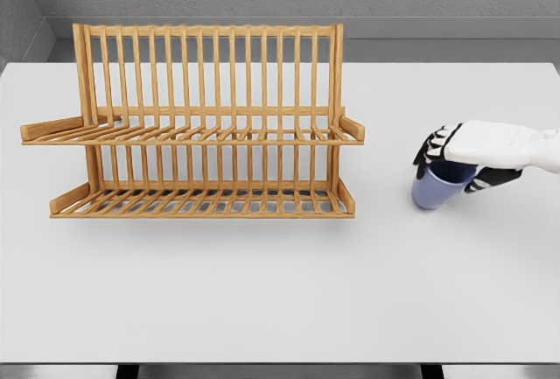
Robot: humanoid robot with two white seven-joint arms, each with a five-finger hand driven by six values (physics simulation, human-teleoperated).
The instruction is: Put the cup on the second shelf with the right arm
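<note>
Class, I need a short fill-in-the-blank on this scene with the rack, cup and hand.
The right hand grips a cup coloured ____.
The rack is made of ____.
The cup is to the ____ of the rack.
The rack has ____ shelves.

Missing words: blue; wood; right; two

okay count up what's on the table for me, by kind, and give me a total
Rack: 1
Cup: 1, under the right hand
Total: 2
</note>
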